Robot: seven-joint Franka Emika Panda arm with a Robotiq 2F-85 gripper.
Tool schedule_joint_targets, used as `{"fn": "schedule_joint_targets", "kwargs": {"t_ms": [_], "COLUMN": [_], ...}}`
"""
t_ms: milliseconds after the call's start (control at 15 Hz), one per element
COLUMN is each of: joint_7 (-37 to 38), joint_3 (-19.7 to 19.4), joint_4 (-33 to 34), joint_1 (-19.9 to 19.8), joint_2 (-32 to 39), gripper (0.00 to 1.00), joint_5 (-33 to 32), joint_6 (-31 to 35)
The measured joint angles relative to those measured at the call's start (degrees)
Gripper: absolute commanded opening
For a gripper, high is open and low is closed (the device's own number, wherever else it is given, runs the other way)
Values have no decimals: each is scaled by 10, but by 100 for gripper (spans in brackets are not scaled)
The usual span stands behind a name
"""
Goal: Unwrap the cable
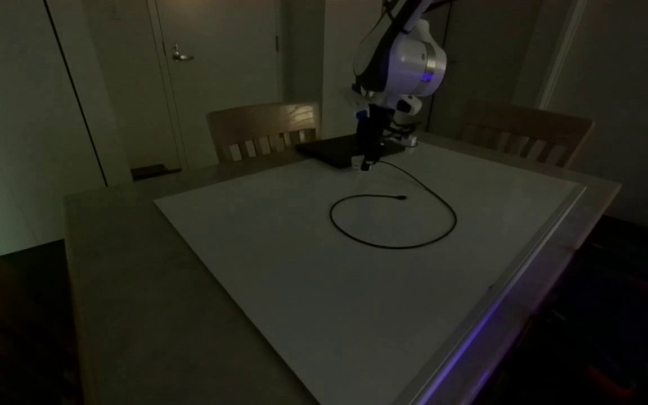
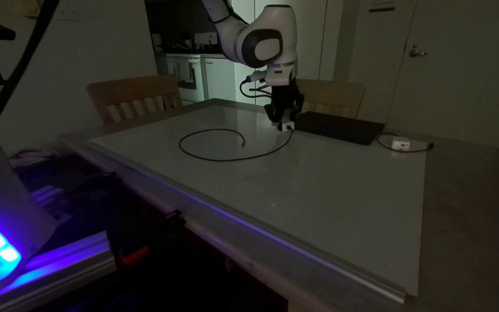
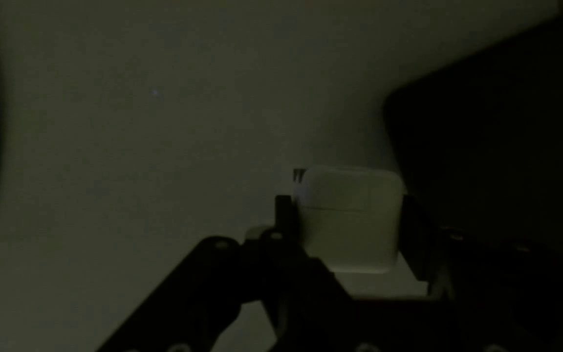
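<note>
The black cable (image 2: 221, 160) lies in one wide open loop on the white board, shown in both exterior views. Its free dark end (image 1: 401, 197) rests inside the curve. The other end runs up to a blocky white plug (image 3: 350, 225). My gripper (image 3: 346, 222) points down and is shut on this plug, with one dark finger against each side. A stretch of cable also shows along the left edge of the wrist view. Whether the plug touches the board or hangs just above it, I cannot tell.
Right beside the gripper lies a flat black pad (image 2: 340, 126). A white adapter (image 2: 400, 144) with a thin dark cord sits past the pad, near the edge of the white board (image 2: 340, 195). Wooden chairs (image 1: 268, 124) stand around the table. The room is dim.
</note>
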Motion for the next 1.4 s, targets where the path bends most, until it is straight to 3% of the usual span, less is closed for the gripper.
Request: {"fn": "schedule_joint_targets", "kwargs": {"t_ms": [267,333,667,733,933,1400], "joint_7": [108,135,194,194,212,453], "joint_3": [-26,-33,-49,-49,-50,-137], "joint_4": [-31,-44,-79,-81,-80,-47], "joint_1": [-2,-1,2,3,3,42], "joint_2": [-2,-2,-11,-13,-12,33], "gripper": [28,53,53,28,28,28], "joint_5": [1,1,1,1,-6,-18], "joint_6": [46,62,90,90,90,88]}}
